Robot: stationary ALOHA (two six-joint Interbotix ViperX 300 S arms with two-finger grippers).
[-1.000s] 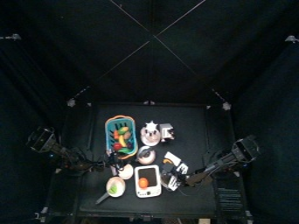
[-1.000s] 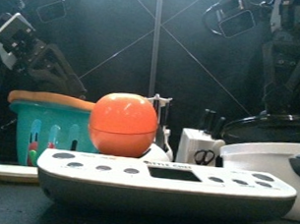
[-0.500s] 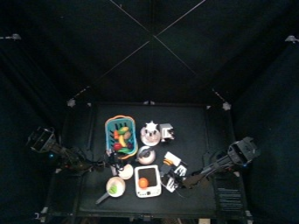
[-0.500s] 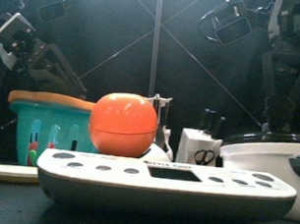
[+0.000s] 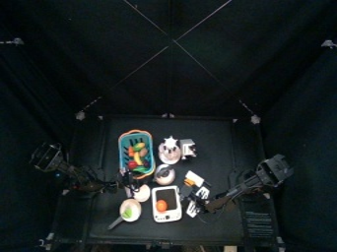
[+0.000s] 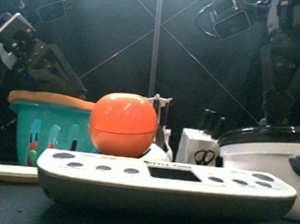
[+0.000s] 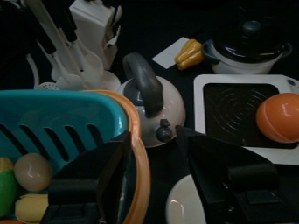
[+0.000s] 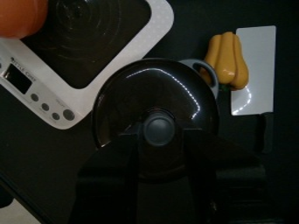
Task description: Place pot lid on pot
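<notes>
The black pot lid, with its round knob, fills the right wrist view. My right gripper reaches down over it, a jaw on each side of the knob, shut on the lid. In the front view the lid lies level on the white pot at the right, with the right arm hanging above. From above, pot and right gripper sit at the table's front right. My left gripper rests open by the teal basket.
A white induction stove carrying an orange stands at the front edge, left of the pot. A grey kettle, a white utensil rack and a plate crowd the middle. A yellow bell pepper lies beside the pot.
The right gripper has lowered the lid, which hung above the white pot a second ago and now rests at its rim. The left arm stays still.
</notes>
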